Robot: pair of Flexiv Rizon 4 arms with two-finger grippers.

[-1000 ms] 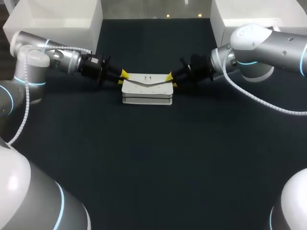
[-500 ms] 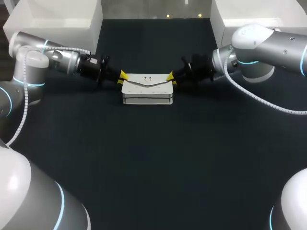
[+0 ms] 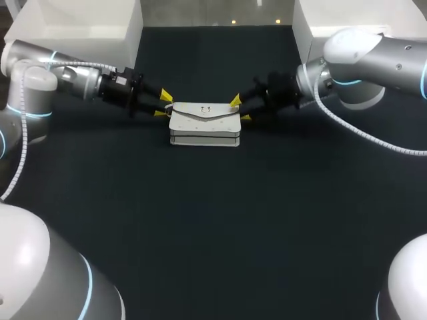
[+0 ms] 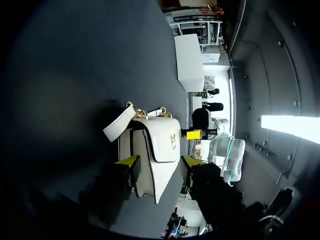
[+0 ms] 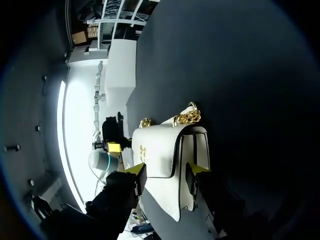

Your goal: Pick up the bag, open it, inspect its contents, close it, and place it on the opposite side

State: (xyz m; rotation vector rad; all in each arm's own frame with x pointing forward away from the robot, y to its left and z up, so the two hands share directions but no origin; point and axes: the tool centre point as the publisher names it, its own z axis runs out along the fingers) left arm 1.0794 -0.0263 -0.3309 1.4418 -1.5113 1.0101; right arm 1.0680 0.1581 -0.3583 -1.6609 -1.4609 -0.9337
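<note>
1. The white bag (image 3: 204, 127) lies on its back on the bench (image 3: 200, 227), toward the far middle, with its flap (image 4: 165, 140) shut. It has not been lifted, and both grippers have just let go of it and are opening.
2. The left end effector (image 3: 163, 105) sits at the bag's left end with its fingers spread, one yellow tip on either side of the bag's thickness. It has hold of nothing.
3. The right end effector (image 3: 240, 109) mirrors it at the right end. Its fingers are likewise apart, straddling the bag, and nothing is clamped.
4. As a judgement, the next move calls for both pairs of fingers to open clear of the bag's ends, so it stays on the bench. After that, one side will have to turn to the flap and its gold clasp (image 4: 173, 141).
5. It is hard to tell whether any fingertip already brushes the bag, because the gaps in the wrist views are narrow. The contents are hidden under the closed flap. The gold chain (image 5: 186, 118) and the white strap (image 4: 118, 126) show past the bag, but their run behind it cannot be seen.
</note>
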